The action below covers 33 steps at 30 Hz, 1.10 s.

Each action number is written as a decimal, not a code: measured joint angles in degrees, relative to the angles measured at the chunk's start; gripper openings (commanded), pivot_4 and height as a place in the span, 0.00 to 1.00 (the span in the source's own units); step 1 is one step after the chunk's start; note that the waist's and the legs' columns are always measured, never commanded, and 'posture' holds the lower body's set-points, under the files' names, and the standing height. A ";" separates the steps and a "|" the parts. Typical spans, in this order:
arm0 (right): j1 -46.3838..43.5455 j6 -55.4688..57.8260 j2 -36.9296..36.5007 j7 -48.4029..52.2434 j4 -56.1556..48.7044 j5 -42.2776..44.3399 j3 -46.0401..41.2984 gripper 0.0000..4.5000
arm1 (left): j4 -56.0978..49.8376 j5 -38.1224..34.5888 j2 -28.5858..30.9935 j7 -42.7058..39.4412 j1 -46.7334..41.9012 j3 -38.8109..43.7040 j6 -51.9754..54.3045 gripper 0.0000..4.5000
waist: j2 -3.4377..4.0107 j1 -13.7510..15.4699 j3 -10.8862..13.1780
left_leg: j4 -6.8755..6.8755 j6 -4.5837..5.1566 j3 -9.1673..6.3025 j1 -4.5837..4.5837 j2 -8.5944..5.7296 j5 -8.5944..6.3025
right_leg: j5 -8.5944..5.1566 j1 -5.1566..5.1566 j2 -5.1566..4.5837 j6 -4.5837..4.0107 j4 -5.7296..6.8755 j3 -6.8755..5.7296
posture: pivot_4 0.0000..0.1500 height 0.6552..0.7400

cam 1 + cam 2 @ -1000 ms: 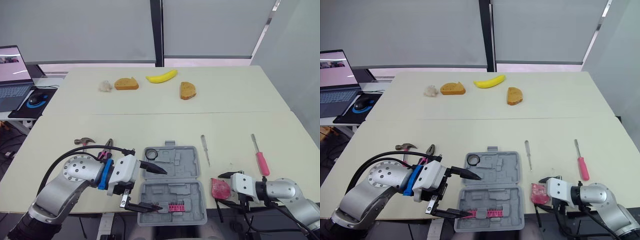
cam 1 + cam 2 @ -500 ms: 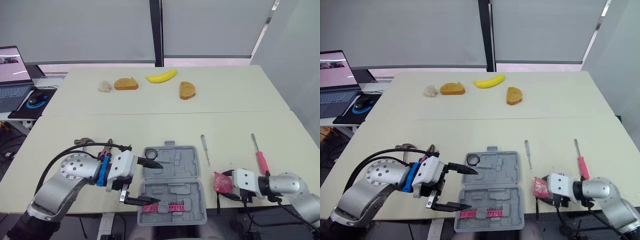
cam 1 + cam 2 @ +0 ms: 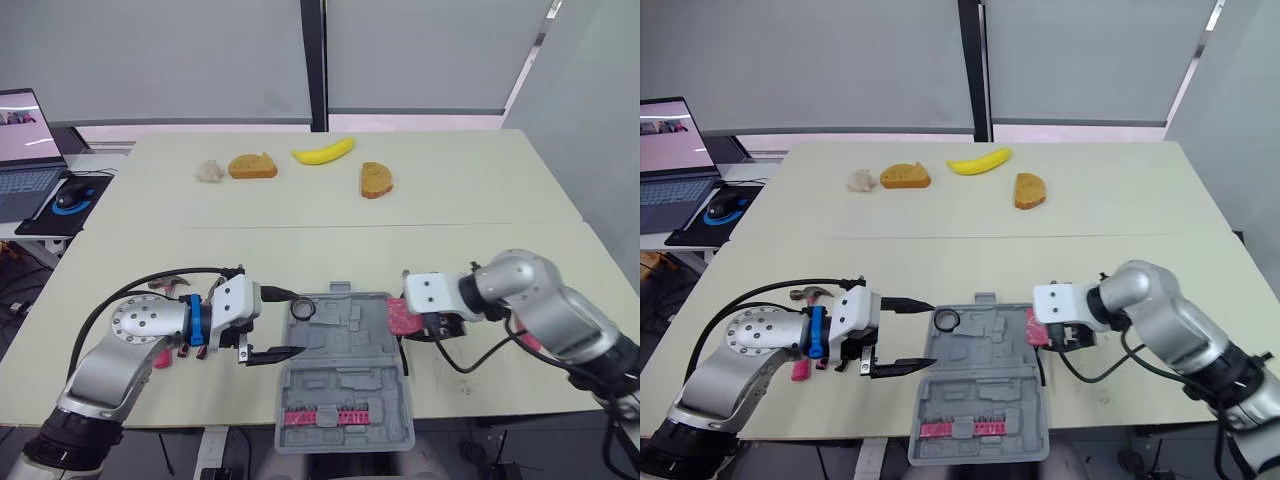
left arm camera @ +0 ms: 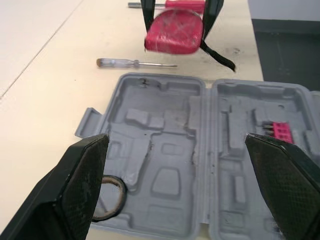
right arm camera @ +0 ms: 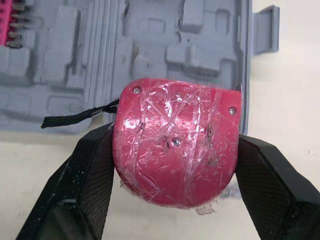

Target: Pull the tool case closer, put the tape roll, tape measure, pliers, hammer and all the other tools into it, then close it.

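Quick read on where we are with the tool case (image 3: 345, 372). It lies open flat at the near edge of the desk (image 3: 300, 250), so the pull-closer part looks done to us, and both halves face up for loading. The tape roll (image 3: 303, 309) already sits in the far half, in the far-left corner.

Our right hand (image 5: 176, 137) is clamped on the red tape measure (image 3: 399, 315), one finger on each narrow edge. That leaves the body hanging below the fingers and its black strap (image 4: 217, 52) dangling free. It hovers right at the right rim of the far half, so it's neither over a pocket nor in the case yet. We're guessing it's held by its edges like that so it can drop straight into a moulded recess.

Our left hand (image 3: 298, 322) is spread wide with nothing in it, parked just off the case's left edge near the tape roll. It's probably there to steady the case or to go for the next tool.

The rest is waiting on the desk. The hammer (image 3: 165, 284) lies behind the left arm. Some pink handles that look like the pliers (image 3: 800, 370) peek out under that arm. The clear-handled screwdriver (image 4: 135, 63) and red screwdriver (image 4: 185, 5) lie off to the right. The pink bit set (image 3: 322, 416) is in the near half.
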 measured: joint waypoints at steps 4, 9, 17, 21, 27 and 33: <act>-5.70 -2.35 4.57 1.28 9.16 -3.15 4.59 0.71 | -0.07 1.30 -1.46 1.56 -0.06 -0.32 -0.19 1.00 | 0.00 -0.11 0.00 | 0.01 -0.01 -0.01 0.04 0.02 0.00 | 0.00 -0.03 0.01 0.00 0.06 0.00 | 1.00 1.00; -9.24 -5.81 9.24 1.96 17.74 -5.54 6.99 0.71 | -0.08 2.40 -2.76 2.68 -0.08 -0.96 -1.20 1.00 | 0.01 -0.28 0.00 | 0.01 -0.02 -0.01 0.02 0.02 0.01 | 0.01 -0.09 0.02 0.00 0.08 0.02 | 1.00 1.00; -12.11 -9.49 14.34 2.51 27.02 -8.95 8.54 0.71 | 0.42 3.23 -2.97 2.90 0.26 -1.03 -2.50 1.00 | 0.02 -0.67 0.01 | 0.00 -0.03 -0.01 0.02 0.01 0.01 | 0.01 -0.13 0.02 -0.01 0.13 0.02 | 1.00 1.00; -12.78 -10.39 15.61 2.52 29.27 -10.03 8.53 0.71 | 1.42 3.30 -3.09 2.70 0.80 -1.04 -3.46 1.00 | 0.02 -0.91 0.00 | 0.00 -0.03 -0.02 0.02 0.01 0.01 | 0.01 -0.15 0.02 -0.01 0.17 0.02 | 1.00 1.00; -12.90 -11.88 16.90 2.76 31.07 -11.19 8.50 0.71 | 1.50 3.42 -3.13 2.54 1.39 -1.14 -4.68 1.00 | 0.03 -1.13 0.01 | 0.00 -0.03 -0.02 0.02 0.01 0.01 | 0.01 -0.17 0.02 -0.01 0.19 0.03 | 1.00 1.00; -13.99 -13.71 18.28 2.60 32.83 -11.66 8.43 0.71 | 1.50 3.42 -3.13 2.50 1.79 -1.39 -4.75 1.00 | 0.03 -1.27 0.01 | 0.00 -0.03 -0.01 0.03 0.00 0.01 | 0.01 -0.21 0.03 -0.01 0.28 0.05 | 1.00 1.00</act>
